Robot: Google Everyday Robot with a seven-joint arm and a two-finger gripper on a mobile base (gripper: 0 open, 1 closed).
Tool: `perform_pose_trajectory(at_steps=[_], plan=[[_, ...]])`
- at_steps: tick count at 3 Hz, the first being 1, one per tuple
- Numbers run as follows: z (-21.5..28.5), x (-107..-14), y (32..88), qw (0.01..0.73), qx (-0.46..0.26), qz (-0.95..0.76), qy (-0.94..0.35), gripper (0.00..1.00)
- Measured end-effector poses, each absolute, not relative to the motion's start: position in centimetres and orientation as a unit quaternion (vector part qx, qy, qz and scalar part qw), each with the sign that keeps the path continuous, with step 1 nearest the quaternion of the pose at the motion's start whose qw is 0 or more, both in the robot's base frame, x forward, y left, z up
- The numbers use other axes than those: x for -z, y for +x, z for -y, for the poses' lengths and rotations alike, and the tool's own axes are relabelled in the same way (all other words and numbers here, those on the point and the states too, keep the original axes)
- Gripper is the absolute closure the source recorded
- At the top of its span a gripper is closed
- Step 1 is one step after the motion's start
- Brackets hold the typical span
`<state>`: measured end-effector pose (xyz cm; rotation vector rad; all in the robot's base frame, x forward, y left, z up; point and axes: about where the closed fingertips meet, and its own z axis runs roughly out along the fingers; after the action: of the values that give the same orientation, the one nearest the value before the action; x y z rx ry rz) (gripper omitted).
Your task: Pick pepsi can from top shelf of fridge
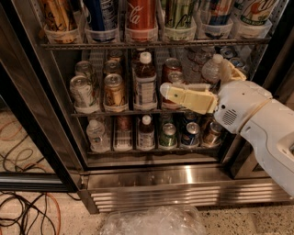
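Note:
The fridge (151, 176) stands open in front of me. Its top shelf (151, 44) is a wire rack holding a row of clear trays. The pepsi can (102, 13), dark blue with white lettering, stands second from the left in that row, its top cut off by the frame. A red Coca-Cola can (141, 13) is to its right, then a green can (179, 13). My gripper (177, 95) points left at the level of the middle shelf. It is well below and to the right of the pepsi can and holds nothing.
The middle rack (138, 111) holds cans and a brown bottle (145, 82). The lower rack (147, 148) holds bottles and cans. A dark door frame (41, 114) runs down the left. Cables (23, 211) lie on the floor, and crumpled clear plastic (151, 222) lies at the bottom.

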<state>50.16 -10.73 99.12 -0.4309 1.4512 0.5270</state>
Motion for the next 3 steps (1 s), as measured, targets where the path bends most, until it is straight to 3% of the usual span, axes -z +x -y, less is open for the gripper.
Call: perform_pose_trajectory(at_steps=[1,3], plan=[[9.7,-99.4,50.2,0.705,-0.232,-0.639,-0.204,0.00],[13.1,-95.7,49.6,0.732,-0.176,-0.640,-0.156,0.00]])
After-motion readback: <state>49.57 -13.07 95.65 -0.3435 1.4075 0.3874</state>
